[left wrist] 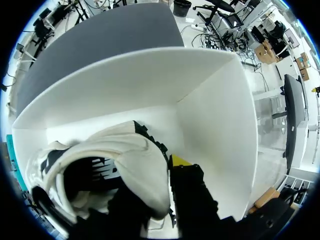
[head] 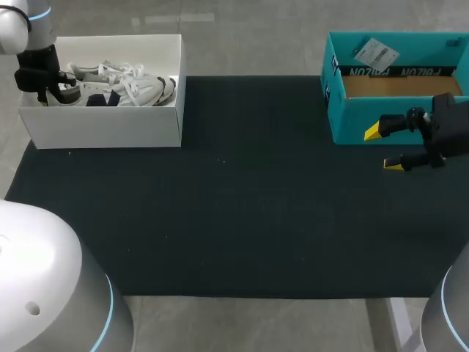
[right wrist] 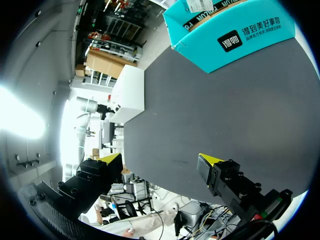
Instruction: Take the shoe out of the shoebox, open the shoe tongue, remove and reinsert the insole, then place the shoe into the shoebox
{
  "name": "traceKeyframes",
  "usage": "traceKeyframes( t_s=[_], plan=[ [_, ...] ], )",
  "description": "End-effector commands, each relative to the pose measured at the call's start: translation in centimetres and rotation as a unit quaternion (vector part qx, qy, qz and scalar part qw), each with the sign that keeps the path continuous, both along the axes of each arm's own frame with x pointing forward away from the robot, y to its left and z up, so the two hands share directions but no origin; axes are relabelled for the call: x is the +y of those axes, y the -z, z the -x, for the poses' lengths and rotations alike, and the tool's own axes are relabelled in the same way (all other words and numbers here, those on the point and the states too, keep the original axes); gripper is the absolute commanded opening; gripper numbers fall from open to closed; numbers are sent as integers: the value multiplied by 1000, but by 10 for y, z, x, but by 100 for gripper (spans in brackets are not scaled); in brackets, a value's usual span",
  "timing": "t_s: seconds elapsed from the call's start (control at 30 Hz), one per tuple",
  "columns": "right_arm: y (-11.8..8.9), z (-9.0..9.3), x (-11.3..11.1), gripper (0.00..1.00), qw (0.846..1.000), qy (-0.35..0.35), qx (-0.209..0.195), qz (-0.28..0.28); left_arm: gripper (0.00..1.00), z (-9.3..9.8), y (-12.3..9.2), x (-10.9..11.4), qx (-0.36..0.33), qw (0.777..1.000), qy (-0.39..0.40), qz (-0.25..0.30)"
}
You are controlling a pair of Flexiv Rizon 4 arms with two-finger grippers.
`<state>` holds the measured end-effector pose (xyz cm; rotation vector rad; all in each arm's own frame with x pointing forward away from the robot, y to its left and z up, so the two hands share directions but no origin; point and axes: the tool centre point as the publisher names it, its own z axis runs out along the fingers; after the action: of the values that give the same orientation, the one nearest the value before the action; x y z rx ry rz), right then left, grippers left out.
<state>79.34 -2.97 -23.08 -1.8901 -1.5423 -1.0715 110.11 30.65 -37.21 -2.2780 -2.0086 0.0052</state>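
The right gripper (head: 383, 149) hangs spread wide and empty over the black mat (head: 234, 213), just beside the teal box (head: 352, 121), clear of the work. Farther off, the left gripper (head: 55, 94) reaches down into the white shoebox (head: 102, 128). It seems to pinch the heel of the shoe (head: 135, 89), which lies inside, a hold suited to lifting it out.

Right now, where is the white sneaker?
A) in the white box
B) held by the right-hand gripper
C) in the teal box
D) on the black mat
A: the sneaker lies inside the white box; the teal box holds no shoe.
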Motion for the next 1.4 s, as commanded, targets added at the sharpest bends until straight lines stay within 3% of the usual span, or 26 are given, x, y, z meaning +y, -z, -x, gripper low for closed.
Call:
traceKeyframes(
  t_s=[0.03, 0.83, 1.03, 1.4],
  plan=[
    [0, 0, 1, 100, 1000, 1, 1, 2, 0, 2, -33, 0, 16, 1000, -9, -13],
    [0, 0, 1, 100, 1000, 1, 1, 2, 0, 18, -177, -6, -37, 999, 24, 6],
    [0, 0, 1, 100, 1000, 1, 1, 2, 0, 19, -193, -3, -44, 998, 31, 8],
    [0, 0, 1, 100, 1000, 1, 1, 2, 0, 18, -197, -1, -45, 999, 31, 3]
  ],
)
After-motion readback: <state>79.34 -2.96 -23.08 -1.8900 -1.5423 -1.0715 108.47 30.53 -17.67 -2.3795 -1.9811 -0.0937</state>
